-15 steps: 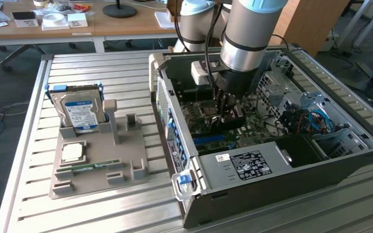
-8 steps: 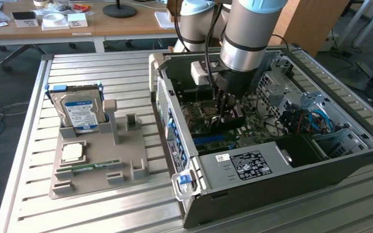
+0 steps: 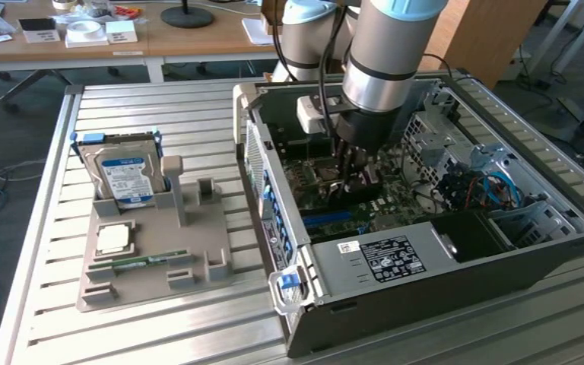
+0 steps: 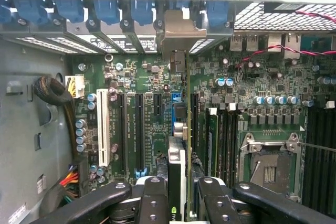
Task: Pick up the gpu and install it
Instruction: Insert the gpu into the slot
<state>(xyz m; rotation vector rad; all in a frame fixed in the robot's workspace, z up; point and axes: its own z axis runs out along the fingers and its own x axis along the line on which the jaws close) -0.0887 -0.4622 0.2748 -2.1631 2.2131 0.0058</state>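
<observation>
In the wrist view the gpu (image 4: pixel 177 163) stands edge-on between my two black fingers (image 4: pixel 155 198), and my gripper (image 4: pixel 178 195) is shut on it. Its silver-beige bracket (image 4: pixel 178 30) lies against the case's rear slot openings, among the blue latches. The card runs along a slot of the green motherboard (image 4: pixel 142 77), beside the long black slots. I cannot tell whether its edge sits in the slot. In the exterior view my gripper (image 3: pixel 358 175) reaches straight down into the open computer case (image 3: pixel 424 258), low over the motherboard.
To the exterior view's left of the case, a grey holder (image 3: pixel 150 262) carries a hard drive (image 3: pixel 128 179), a CPU (image 3: pixel 115 238) and a green RAM stick (image 3: pixel 150 262). Case walls, cables (image 3: pixel 474 186) and the CPU socket (image 4: pixel 270 163) surround the gripper.
</observation>
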